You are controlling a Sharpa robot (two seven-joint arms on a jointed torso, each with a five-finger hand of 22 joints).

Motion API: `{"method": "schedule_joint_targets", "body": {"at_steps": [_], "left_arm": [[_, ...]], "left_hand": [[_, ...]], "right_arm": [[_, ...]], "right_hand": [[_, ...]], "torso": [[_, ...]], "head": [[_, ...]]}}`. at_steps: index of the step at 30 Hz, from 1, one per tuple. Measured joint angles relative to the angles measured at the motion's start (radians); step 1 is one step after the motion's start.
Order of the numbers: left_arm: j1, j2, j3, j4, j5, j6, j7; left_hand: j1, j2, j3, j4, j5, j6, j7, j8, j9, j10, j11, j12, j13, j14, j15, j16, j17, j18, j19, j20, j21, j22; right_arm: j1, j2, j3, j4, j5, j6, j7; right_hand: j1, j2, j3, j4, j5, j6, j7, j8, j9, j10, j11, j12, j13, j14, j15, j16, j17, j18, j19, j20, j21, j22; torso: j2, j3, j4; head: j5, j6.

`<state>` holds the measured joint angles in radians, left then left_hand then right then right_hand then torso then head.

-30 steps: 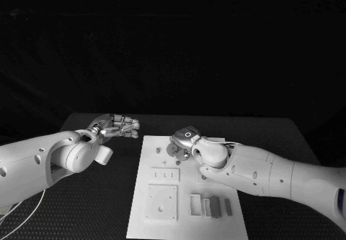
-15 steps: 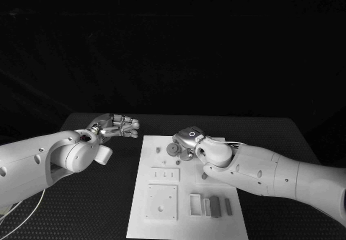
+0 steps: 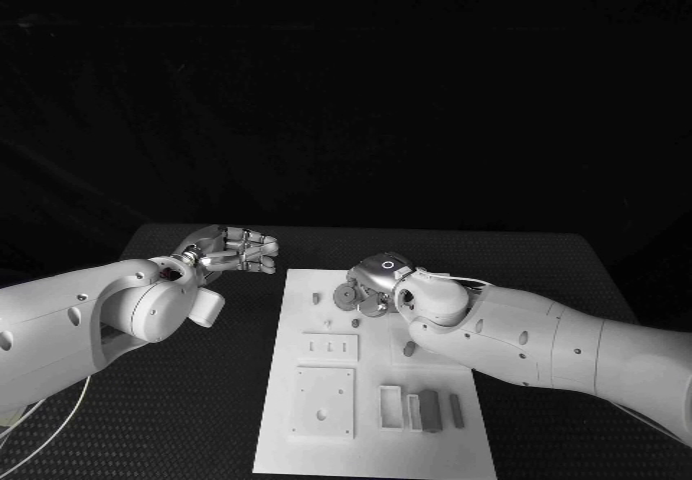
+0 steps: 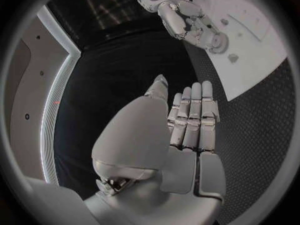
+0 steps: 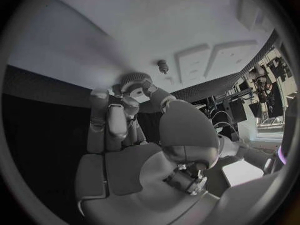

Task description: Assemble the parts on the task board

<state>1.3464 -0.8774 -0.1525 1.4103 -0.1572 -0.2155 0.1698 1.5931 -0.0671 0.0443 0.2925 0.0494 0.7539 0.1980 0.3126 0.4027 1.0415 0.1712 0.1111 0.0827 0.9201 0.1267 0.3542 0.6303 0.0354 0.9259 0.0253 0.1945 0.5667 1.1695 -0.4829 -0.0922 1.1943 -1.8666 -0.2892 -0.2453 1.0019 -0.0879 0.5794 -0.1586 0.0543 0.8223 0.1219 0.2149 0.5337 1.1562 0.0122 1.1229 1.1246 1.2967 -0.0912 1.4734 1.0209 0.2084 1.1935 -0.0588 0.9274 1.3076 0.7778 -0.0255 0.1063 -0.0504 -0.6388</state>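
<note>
The white task board lies in the middle of the black table. My right hand hovers over its far end and pinches a grey toothed gear between thumb and fingers. The right wrist view shows that gear held just off the board, near a small peg. My left hand hangs over the table left of the board's far corner. Its fingers lie straight and side by side, holding nothing.
On the board sit a small slotted plate, a larger square plate and a row of upright grey blocks near its front. A small stud stands below the gear. Bare table lies on both sides.
My right hand has shifted a little to the right with the gear still in its pinch. The left hand has stayed where it was.
</note>
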Motion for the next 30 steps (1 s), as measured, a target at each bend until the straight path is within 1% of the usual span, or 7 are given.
{"method": "schedule_joint_targets", "body": {"at_steps": [3, 5, 7, 13, 20, 22, 30], "left_arm": [[0.0, 0.0, 0.0, 0.0, 0.0, 0.0, -0.001], [0.0, 0.0, 0.0, 0.001, 0.0, 0.0, -0.001], [0.0, -0.001, 0.0, 0.001, 0.0, 0.001, -0.002], [0.0, -0.003, 0.0, 0.002, 0.0, 0.001, -0.004], [0.0, -0.004, 0.0, 0.003, 0.0, 0.001, -0.006], [0.0, -0.004, 0.0, 0.003, 0.0, 0.001, -0.006], [0.0, -0.005, 0.0, 0.004, 0.0, 0.001, -0.007]], "left_hand": [[-0.011, 0.001, 0.0, 0.0, 0.0, 0.0, 0.0, 0.0, -0.001, 0.0, 0.0, -0.005, -0.001, 0.0, 0.0, -0.006, 0.002, 0.0, 0.0, 0.0, -0.004, 0.0], [-0.011, 0.001, 0.0, 0.0, 0.0, 0.0, 0.0, -0.004, -0.002, 0.0, 0.0, -0.007, -0.001, 0.0, 0.0, -0.006, 0.002, 0.0, 0.0, 0.0, -0.004, 0.0], [-0.011, 0.001, 0.0, 0.0, 0.0, -0.004, -0.004, -0.004, -0.002, 0.0, 0.0, -0.007, -0.001, 0.0, 0.0, -0.006, 0.003, 0.0, 0.0, 0.0, -0.004, 0.0], [-0.015, -0.003, 0.0, 0.0, 0.0, -0.004, -0.004, -0.004, -0.003, 0.0, 0.0, -0.007, -0.002, 0.0, 0.0, -0.006, 0.004, 0.0, 0.0, 0.0, -0.004, 0.0], [-0.015, -0.003, 0.0, 0.0, 0.0, -0.007, 0.0, -0.004, -0.002, 0.0, 0.0, -0.007, -0.002, 0.0, 0.0, -0.008, 0.005, 0.0, 0.0, 0.0, -0.004, 0.0], [-0.015, -0.003, 0.0, 0.0, 0.0, -0.007, 0.0, -0.004, -0.003, 0.0, 0.0, -0.011, -0.002, 0.0, 0.0, -0.01, 0.005, -0.001, 0.0, 0.0, -0.004, 0.0], [-0.015, -0.003, 0.0, 0.0, 0.0, -0.007, 0.0, -0.004, -0.003, 0.0, 0.0, -0.011, -0.002, 0.0, 0.0, -0.01, 0.006, -0.005, 0.0, 0.0, -0.004, 0.0]], "right_arm": [[0.002, 0.002, 0.002, -0.006, 0.026, 0.006, 0.007], [0.003, 0.003, 0.002, -0.01, 0.044, 0.011, 0.011], [0.004, 0.004, 0.003, -0.013, 0.066, 0.017, 0.016], [0.007, 0.002, 0.004, -0.015, 0.122, 0.028, 0.028], [0.009, 0.003, 0.004, -0.013, 0.165, 0.048, 0.037], [0.005, 0.003, 0.001, -0.016, 0.172, 0.062, 0.037], [0.01, 0.004, 0.004, -0.022, 0.186, 0.084, 0.042]], "right_hand": [[-0.004, 0.037, -0.003, -0.003, 0.0, -0.003, 0.002, -0.001, 0.0, -0.002, -0.002, 0.0, 0.0, -0.002, -0.002, 0.0, -0.005, 0.0, -0.004, 0.004, 0.0, 0.0], [-0.006, 0.067, -0.017, -0.017, 0.0, -0.05, -0.008, -0.021, -0.003, -0.011, -0.011, -0.005, 0.003, -0.013, -0.012, 0.0, -0.011, 0.003, -0.014, 0.006, 0.0, 0.0], [-0.011, 0.082, -0.026, -0.026, 0.0, -0.072, -0.011, -0.029, -0.016, -0.013, -0.012, -0.005, 0.004, -0.015, -0.014, 0.0, -0.011, 0.009, -0.016, 0.005, 0.0, 0.0], [-0.014, 0.091, -0.031, -0.037, 0.0, -0.088, -0.016, -0.04, -0.019, -0.013, -0.012, -0.005, 0.006, -0.015, -0.014, 0.0, -0.011, 0.014, -0.016, 0.005, 0.0, 0.0], [-0.015, 0.091, -0.037, -0.06, 0.0, -0.109, -0.017, -0.04, -0.018, -0.016, -0.016, -0.005, 0.009, -0.019, -0.018, 0.0, -0.014, 0.017, -0.02, 0.009, 0.0, 0.0], [-0.015, 0.091, -0.038, -0.061, 0.0, -0.12, -0.02, -0.047, -0.02, -0.016, -0.016, -0.005, 0.009, -0.019, -0.018, 0.0, -0.014, 0.017, -0.02, 0.009, 0.0, 0.0], [-0.015, 0.091, -0.035, -0.064, 0.0, -0.12, -0.02, -0.046, -0.018, -0.016, -0.016, -0.005, 0.01, -0.022, -0.021, 0.0, -0.015, 0.02, -0.02, 0.009, 0.0, 0.0]], "torso": [[0.0, -0.0006, 0.0001], [0.0, -0.0006, 0.0002], [0.0, -0.0012, 0.0004], [0.0, -0.0012, 0.0008], [0.0, -0.0012, 0.0004], [0.0, -0.0011, 0.0004], [0.0, -0.001, 0.0007]], "head": [[-0.001, -0.001], [-0.001, -0.001], [-0.001, -0.001], [-0.002, -0.002], [-0.001, -0.003], [-0.001, -0.003], [-0.002, -0.004]]}}
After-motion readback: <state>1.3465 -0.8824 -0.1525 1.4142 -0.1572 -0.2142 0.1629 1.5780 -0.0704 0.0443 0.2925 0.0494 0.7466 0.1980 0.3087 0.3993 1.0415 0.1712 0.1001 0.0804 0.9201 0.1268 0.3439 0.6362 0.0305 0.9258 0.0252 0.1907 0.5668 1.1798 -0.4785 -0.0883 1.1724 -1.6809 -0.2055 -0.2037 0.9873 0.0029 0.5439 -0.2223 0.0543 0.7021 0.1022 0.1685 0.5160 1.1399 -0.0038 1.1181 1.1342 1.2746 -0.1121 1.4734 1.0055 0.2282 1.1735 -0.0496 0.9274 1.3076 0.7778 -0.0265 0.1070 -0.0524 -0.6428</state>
